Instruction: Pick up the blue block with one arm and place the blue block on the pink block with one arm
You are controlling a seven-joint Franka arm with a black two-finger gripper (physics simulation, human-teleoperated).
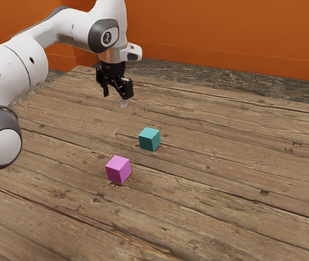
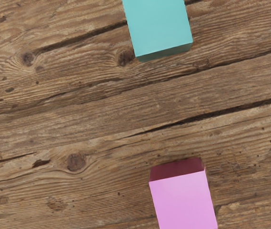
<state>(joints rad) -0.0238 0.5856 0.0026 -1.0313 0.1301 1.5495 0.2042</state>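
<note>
The arm (image 1: 29, 54) comes in from the exterior view's left and holds the gripper (image 1: 116, 94) high over the wooden surface (image 1: 230, 179). Its fingers point down and stand apart with nothing between them, so it is open and empty.

The pink block (image 1: 118, 168) sits on the surface well below the gripper, farther from it than the other block and on the side nearer the exterior camera. The blue block (image 1: 149, 138), which renders more teal than blue, is the closer of the two. It also rests on the surface below the gripper, offset toward the exterior view's right. The two blocks are near each other but apart, with bare wood between them. The wrist view shows the same thing: the blue block (image 2: 156, 26) and the pink block (image 2: 183, 198) with a stretch of plank between them.

Judging from this, the task is at its first step, the approach. Nothing has been grasped and neither block has been disturbed.

The next move calls for bringing the gripper over the blue block and squaring the fingers to two opposite faces. It would then descend with the fingers wide enough to pass either side and close on the block. The pink block is close by, so the descent should keep clear of it.
</note>
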